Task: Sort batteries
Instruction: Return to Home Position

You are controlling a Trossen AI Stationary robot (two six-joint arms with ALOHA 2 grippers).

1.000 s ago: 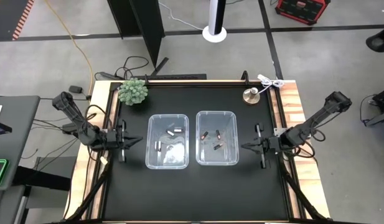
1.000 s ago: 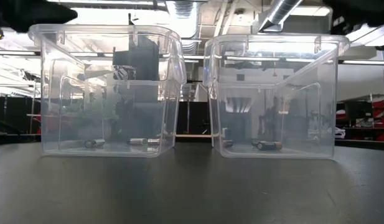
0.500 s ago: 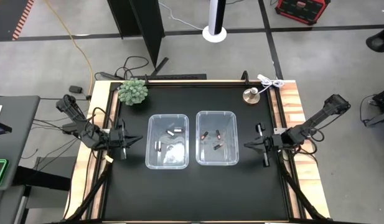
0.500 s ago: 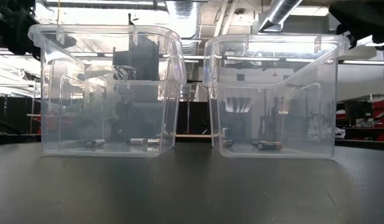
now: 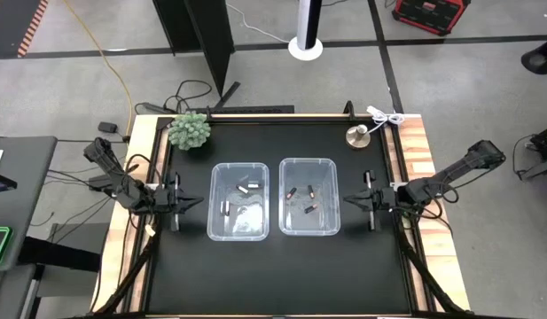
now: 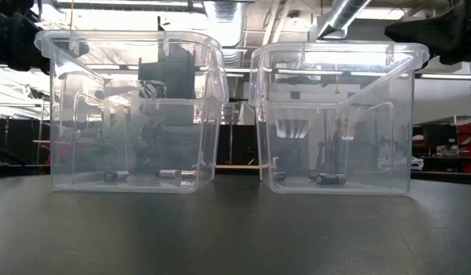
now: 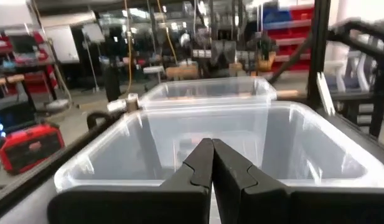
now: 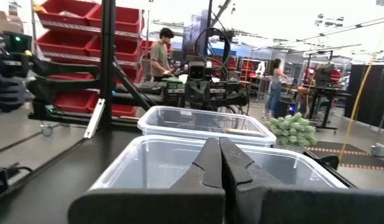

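Seen from above: a black desk [image 5: 255, 275] w/ two clear plastic bins side by side at its centre, close together, a narrow gap btwn them. The left bin [image 5: 239, 166] holds the silver batteries [image 5: 249, 187]: one pair lies near the far wall, another by the wall facing the left arm. The right bin [image 5: 308, 160] holds the dark batteries [image 5: 309, 209] w/ copper ends, approx three or four, scattered over its middle. At desk level both bins stand upright & all cells lie flat on the bin floors.

The left hand [image 5: 197, 202] sits just beside the left bin's outer wall, pointing at it but not touching. Its wrist camera shows the two fingers pressed together w/ nothing btwn them. The right hand [image 5: 347, 198] mirrors it just beside the right bin's outer wall, fingers likewise closed & empty.

A small green plant [image 5: 190, 130] stands at the desk's far left corner. Beyond the desk, a person [image 8: 159, 53] stands in the workshop bkgd.
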